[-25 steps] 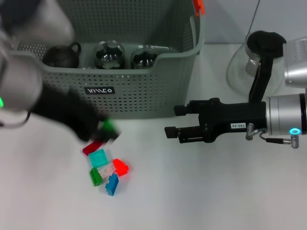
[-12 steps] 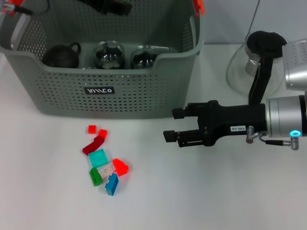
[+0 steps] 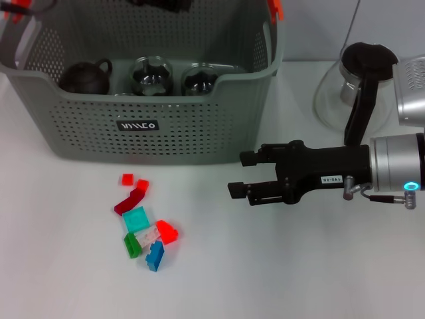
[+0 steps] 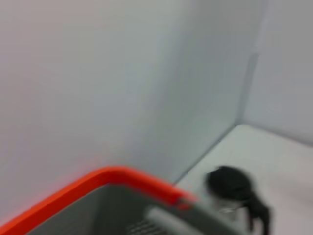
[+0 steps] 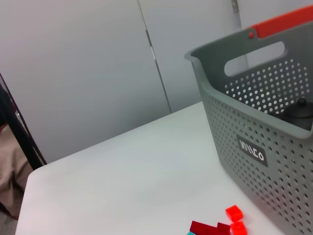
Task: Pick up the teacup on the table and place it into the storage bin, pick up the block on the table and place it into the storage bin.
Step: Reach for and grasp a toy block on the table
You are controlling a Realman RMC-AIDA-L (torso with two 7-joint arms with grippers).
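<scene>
Now that the left arm has swung off the worktop, the storage bin (image 3: 199, 126) has the left gripper (image 3: 159, 4) over its far side. Only a dark sliver of that gripper shows at the edge of the head view, so whether it carries anything cannot be told. A second ago the same arm lay across the loose blocks in front of the bin. The lift has uncovered two small red blocks (image 3: 127, 179) at the far edge of the pile. My reading is that a block run is at its drop-off stage, not finished.

On the worktop I count eight blocks close together:
- the two small red ones
- a dark red bent piece (image 3: 129, 201)
- a teal block (image 3: 135, 218)
- a green block (image 3: 132, 244)
- a pale translucent block (image 3: 150, 234)
- a bright red block (image 3: 167, 231)
- a blue block (image 3: 155, 255)

Inside the bin stand one dark teapot (image 3: 85, 76) and two glass cups (image 3: 150, 74). No teacup is left on the worktop, so that half of the task looks done.

The right gripper (image 3: 240, 173) hovers beside the bin's front corner, well apart from the blocks. Its fingers are spread and empty. One glass carafe (image 3: 358, 86) stands behind it.
</scene>
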